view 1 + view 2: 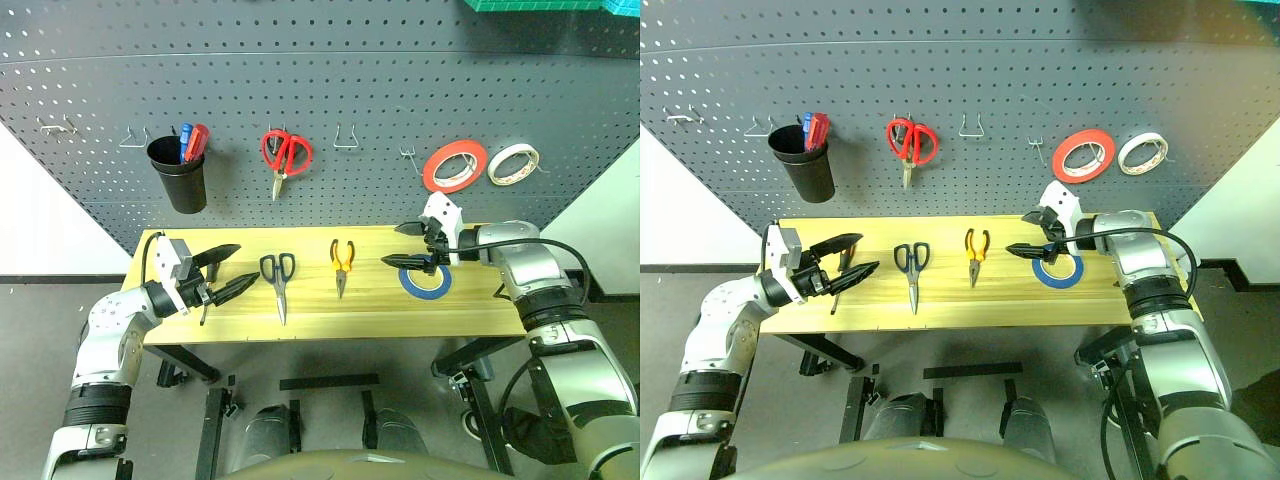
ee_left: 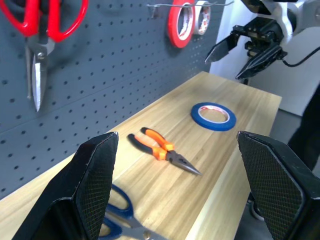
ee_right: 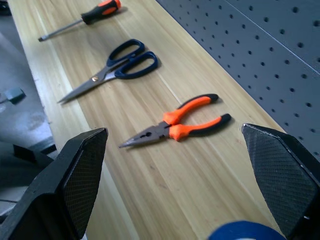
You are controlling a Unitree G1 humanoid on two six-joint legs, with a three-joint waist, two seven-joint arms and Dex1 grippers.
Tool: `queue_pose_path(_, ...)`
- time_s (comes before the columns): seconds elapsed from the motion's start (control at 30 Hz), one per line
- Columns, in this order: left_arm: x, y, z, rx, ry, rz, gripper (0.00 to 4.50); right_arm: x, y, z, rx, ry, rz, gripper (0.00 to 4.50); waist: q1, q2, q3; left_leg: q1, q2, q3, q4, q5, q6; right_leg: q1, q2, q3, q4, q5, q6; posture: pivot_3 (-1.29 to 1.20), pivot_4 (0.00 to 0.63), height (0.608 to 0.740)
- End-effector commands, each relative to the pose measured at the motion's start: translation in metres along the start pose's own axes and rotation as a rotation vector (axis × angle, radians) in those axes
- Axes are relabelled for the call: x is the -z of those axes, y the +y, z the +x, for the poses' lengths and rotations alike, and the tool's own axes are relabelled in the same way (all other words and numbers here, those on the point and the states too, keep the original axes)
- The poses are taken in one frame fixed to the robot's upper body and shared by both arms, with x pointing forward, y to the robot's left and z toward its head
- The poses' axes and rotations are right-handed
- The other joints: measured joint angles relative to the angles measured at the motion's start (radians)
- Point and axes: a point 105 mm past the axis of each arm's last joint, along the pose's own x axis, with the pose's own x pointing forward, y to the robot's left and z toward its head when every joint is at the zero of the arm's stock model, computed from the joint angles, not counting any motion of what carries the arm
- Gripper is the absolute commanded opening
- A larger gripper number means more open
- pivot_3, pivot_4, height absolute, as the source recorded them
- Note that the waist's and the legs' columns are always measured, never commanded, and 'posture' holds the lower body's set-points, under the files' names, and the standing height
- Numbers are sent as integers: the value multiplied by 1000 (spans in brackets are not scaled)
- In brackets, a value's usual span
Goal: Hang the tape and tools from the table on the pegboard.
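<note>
The blue tape point(image 1: 427, 283) lies flat at the right of the yellow table point(image 1: 330, 318). My right gripper point(image 1: 392, 245) hangs open well above the table, touching nothing. The orange-handled pliers point(image 1: 341, 262) lie mid-table, and the dark-handled scissors point(image 1: 278, 280) lie to their left. The screwdriver point(image 3: 80, 21) rests at the table's left end. It is partly hidden under my left gripper point(image 1: 245, 265), which is open and empty, level and pointing right. The dark grey pegboard point(image 1: 330, 90) rises behind the table.
On the pegboard hang a black cup point(image 1: 180, 172) of pens, red-handled scissors point(image 1: 284, 155), a red roll point(image 1: 455, 165) and a white roll point(image 1: 513, 164). Bare wire hooks point(image 1: 345, 140) sit between them and at the far left point(image 1: 58, 126).
</note>
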Motion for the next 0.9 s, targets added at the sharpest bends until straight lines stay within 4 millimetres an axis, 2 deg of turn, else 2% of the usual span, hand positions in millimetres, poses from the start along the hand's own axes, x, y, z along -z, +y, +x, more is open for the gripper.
queue_pose_path(0.03, -4, -1, 3, 12, -5, 27, 3983, -8, -2, -9, 4, -4, -42, 4500, -1, 1, 1, 0, 0, 0, 0, 0, 0, 0, 0, 0, 0, 0, 0, 107, 131, 740)
queue_pose_path(0.17, 0, 2, 5, 3, 5, 30, 3983, -6, 9, -14, -60, 13, -43, 4500, 0, 1, 6, 0, 0, 0, 0, 0, 0, 0, 0, 0, 0, 0, 0, 106, 155, 740)
queue_pose_path(0.37, -2, -1, 10, 7, 0, 40, 3983, -8, 2, -18, 9, 22, -43, 4500, 0, 1, 36, 1, 1, -3, 1, 0, 0, 0, -1, 0, 0, 0, 0, 112, 215, 740)
queue_pose_path(0.63, -13, -8, 17, 25, -8, 34, 3983, -6, -2, -29, 30, 51, -36, 4500, 4, 0, 109, 0, 1, -4, 2, 0, 1, -1, -2, 1, 2, 0, 0, 109, 299, 740)
queue_pose_path(0.77, -11, -11, 19, 27, 12, 24, 3983, -6, -7, -35, 54, 64, -33, 4500, 3, -1, 141, -2, 1, -5, 3, -1, 2, -2, -2, 1, 2, 0, 0, 109, 319, 740)
queue_pose_path(0.9, -18, -15, 26, 29, 10, 26, 3983, -4, -6, -35, 45, 85, -37, 4500, 2, -1, 165, -2, 1, -4, 3, -1, 1, -2, -2, 1, 2, 0, 0, 111, 332, 740)
